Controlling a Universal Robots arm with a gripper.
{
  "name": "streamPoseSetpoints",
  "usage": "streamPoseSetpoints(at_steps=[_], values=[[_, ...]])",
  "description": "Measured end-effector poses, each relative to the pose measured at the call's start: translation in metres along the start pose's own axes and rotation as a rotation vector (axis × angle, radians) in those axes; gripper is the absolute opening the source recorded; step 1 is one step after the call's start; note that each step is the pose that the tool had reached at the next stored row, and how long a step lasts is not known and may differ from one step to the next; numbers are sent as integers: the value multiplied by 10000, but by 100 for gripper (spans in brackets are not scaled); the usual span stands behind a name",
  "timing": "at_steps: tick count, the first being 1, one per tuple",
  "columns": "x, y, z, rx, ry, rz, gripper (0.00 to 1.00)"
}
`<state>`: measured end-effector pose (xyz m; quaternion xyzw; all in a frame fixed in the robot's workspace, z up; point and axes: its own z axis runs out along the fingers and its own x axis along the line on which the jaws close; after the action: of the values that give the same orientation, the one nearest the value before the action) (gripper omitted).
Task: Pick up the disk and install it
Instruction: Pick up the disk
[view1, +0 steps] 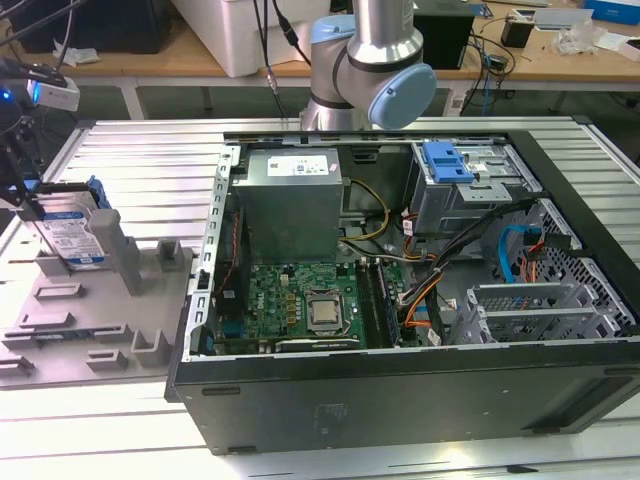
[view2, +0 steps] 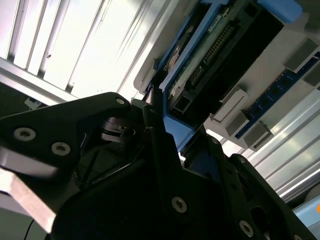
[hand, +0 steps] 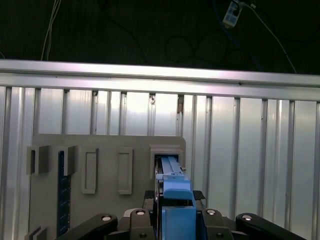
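Note:
The disk (view1: 72, 238), silver with a blue-and-white label and a blue carrier frame, stands upright on edge in a slot of the grey fixture (view1: 100, 320) at the exterior view's left. My gripper (view1: 28, 195) is at the disk's upper edge, on its far-left side. In the first wrist view the disk (hand: 177, 205) shows edge-on, its blue frame pinched between the two black fingers of the gripper (hand: 173, 196). In the second wrist view one fingertip (view2: 154, 100) lies against the disk (view2: 210, 55). The disk's lower end sits in the fixture's slot (hand: 167, 159).
An open black computer case (view1: 400, 390) lies right of the fixture, holding a grey power supply box (view1: 290, 200), a motherboard (view1: 300, 305), loose cables and a drive bay with a blue latch (view1: 447, 160). The arm's base (view1: 360, 70) stands behind the case on the slotted metal table (view1: 150, 160).

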<state>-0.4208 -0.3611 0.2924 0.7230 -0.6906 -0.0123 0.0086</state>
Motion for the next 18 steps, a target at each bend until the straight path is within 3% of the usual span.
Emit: streamPoseSetpoints(at_steps=[18], values=[[0,-1,-1,11,-2,0,37]])
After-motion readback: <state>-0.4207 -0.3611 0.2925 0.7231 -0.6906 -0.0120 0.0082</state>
